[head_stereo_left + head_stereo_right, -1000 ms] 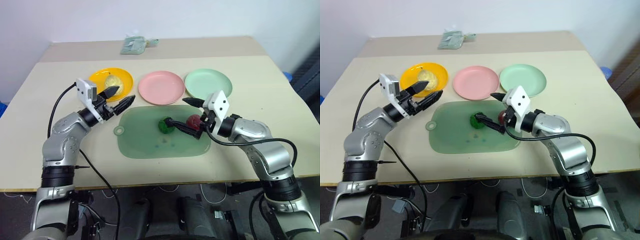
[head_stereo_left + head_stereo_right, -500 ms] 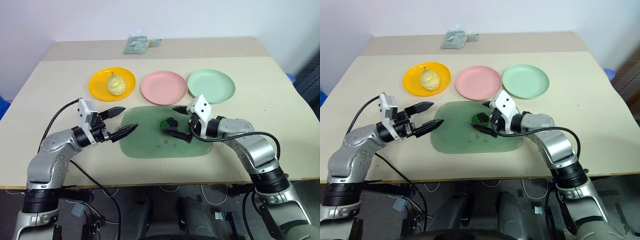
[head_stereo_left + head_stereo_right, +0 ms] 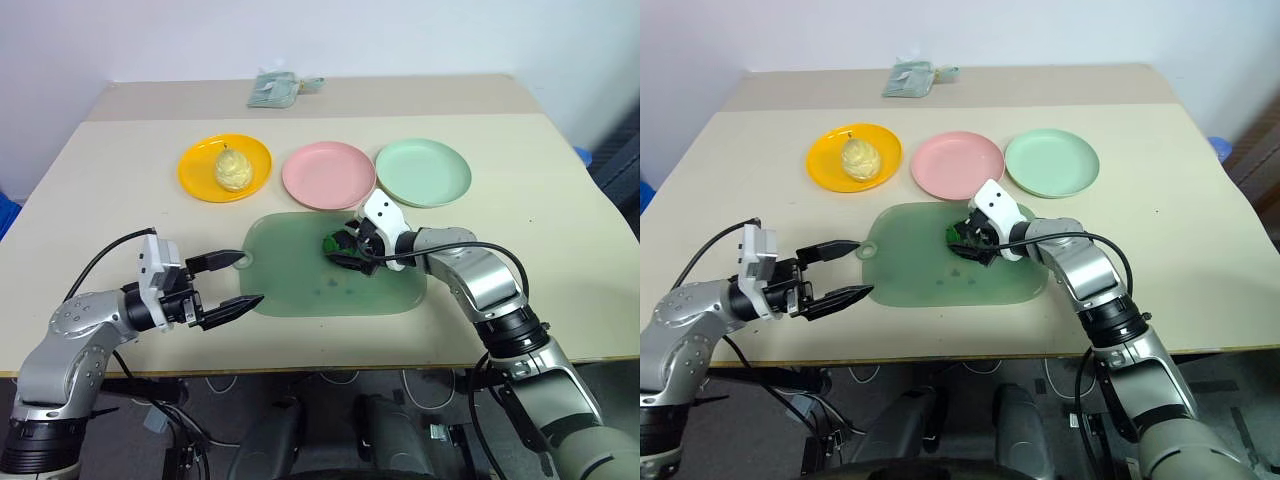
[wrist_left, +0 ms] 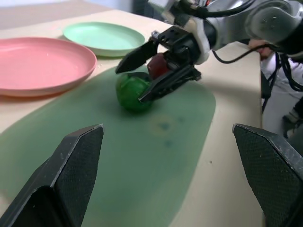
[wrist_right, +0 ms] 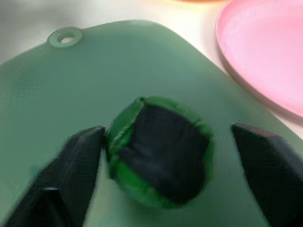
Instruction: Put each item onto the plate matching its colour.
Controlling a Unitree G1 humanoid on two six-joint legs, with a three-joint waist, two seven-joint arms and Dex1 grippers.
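Note:
The dark green ball [image 5: 158, 151] with its black patch lies on the flat green mat [image 3: 300, 285]. My right gripper [image 3: 342, 250] straddles it, open. One fingertip [image 5: 83, 161] touches the ball and the other stands a little off. The red-pink ball [image 4: 156, 65] sits just to the right of the green one, close against the gripper. The pale yellow pear-like lump [image 3: 231, 168] rests on the yellow-orange plate [image 3: 198, 172]. Beside it stand the pink plate [image 3: 328, 175] and the mint green plate [image 3: 423, 172], with nothing on either. My left gripper [image 3: 248, 278] hovers open and holding nothing by the mat's near left corner.
A folded grey-green cloth [image 3: 272, 89] lies at the table's far edge. A cable trails from my left wrist over the table's near edge [image 3: 300, 365]. The mat has a small hanging hole [image 3: 240, 258] at its left end.
My left arm has drawn back from the yellow plate to the near left of the mat, still open. The right gripper has sunk onto the green ball and its fingers have narrowed around it.

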